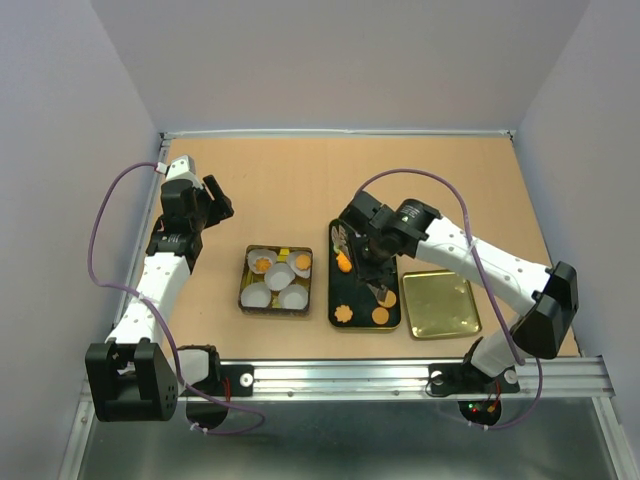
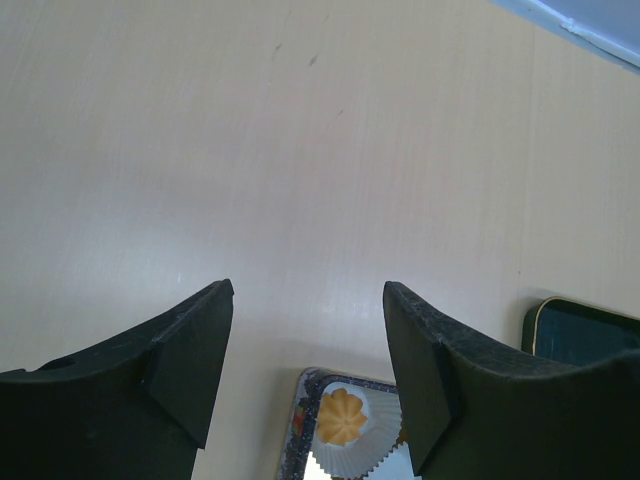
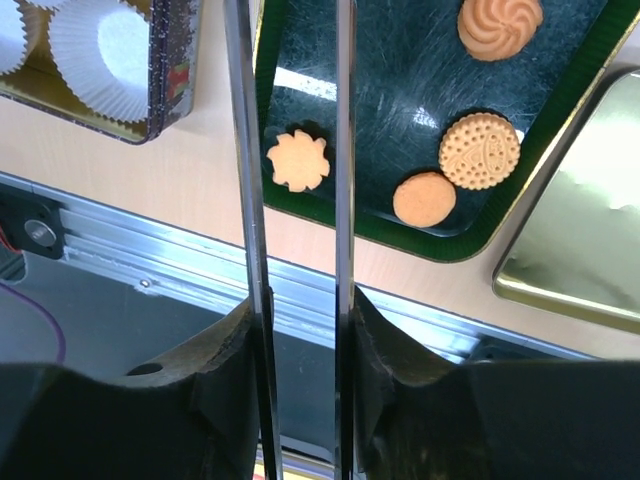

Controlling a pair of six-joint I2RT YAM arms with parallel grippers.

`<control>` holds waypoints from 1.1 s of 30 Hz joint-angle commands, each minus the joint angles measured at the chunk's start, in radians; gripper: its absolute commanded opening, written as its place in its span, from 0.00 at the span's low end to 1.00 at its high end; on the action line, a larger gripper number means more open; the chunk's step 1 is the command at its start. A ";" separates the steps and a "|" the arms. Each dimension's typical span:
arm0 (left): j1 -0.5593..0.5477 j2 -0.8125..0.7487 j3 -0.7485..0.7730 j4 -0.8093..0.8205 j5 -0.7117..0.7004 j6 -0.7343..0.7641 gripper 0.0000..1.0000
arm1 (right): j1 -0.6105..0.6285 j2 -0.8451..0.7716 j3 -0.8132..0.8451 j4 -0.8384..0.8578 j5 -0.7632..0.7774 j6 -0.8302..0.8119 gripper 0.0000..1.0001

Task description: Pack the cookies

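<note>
Orange cookies lie on a dark green tray (image 1: 365, 300): a star (image 3: 298, 160), a plain disc (image 3: 424, 198), a patterned round (image 3: 479, 150) and a swirl (image 3: 500, 25). My right gripper (image 3: 297, 310) is shut on metal tongs (image 3: 245, 150) that reach over the tray. In the top view another orange cookie (image 1: 344, 262) sits at the tongs' tip below the right gripper (image 1: 365, 245); I cannot tell if it is pinched. My left gripper (image 1: 215, 205) is open and empty over bare table, left of and beyond the tin (image 1: 246, 285). A flower cookie (image 2: 342, 416) sits in a paper cup.
The tin (image 2: 297, 410) holds several white pleated paper cups (image 1: 258, 294), two of them with cookies. A gold lid (image 1: 440, 303) lies right of the tray. A metal rail (image 1: 400, 375) runs along the near edge. Walls enclose the table.
</note>
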 commanded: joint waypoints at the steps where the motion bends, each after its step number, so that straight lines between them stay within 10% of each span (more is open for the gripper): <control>1: -0.005 -0.022 -0.018 0.034 -0.007 0.008 0.72 | 0.010 -0.052 -0.082 0.035 -0.010 -0.004 0.40; 33: -0.014 -0.010 -0.014 0.032 -0.003 0.008 0.72 | 0.008 0.028 -0.216 0.154 -0.033 -0.033 0.49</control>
